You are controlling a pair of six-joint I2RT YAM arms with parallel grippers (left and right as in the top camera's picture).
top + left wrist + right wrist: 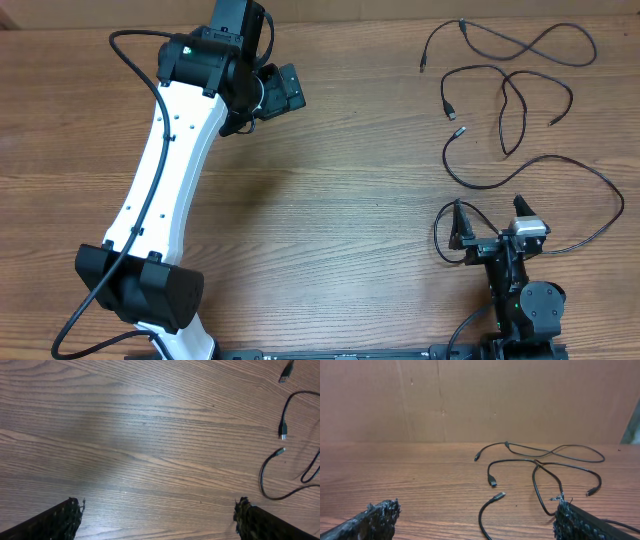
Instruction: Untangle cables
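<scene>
In the right wrist view the right pincer [474, 509] hangs well above the wooden counter [420, 480]. Its two fingers are spread wide at the bottom corners, released, with nothing between them. Just beyond, right of centre, the cables [536, 462] lie loose on the counter. The nearest cable [499, 495] has a silver-tipped plug and curves down out of the lower edge. Behind it, the middle cable [492, 481] ends in a dark plug and crosses over itself. One narrow loop of it dips by the finger at lower right, though without touching it. The farthest cable [506, 444] lies in a long flat loop just before the brown wall [520, 400].

The overhead view puts all three cords in the upper right, and the nearest one runs on past the right pincer at lower right. The left pincer [159, 507] sits at top centre, well apart from them, also released and empty. Its own view catches only plug ends and lengths of cable at the right edge.
</scene>
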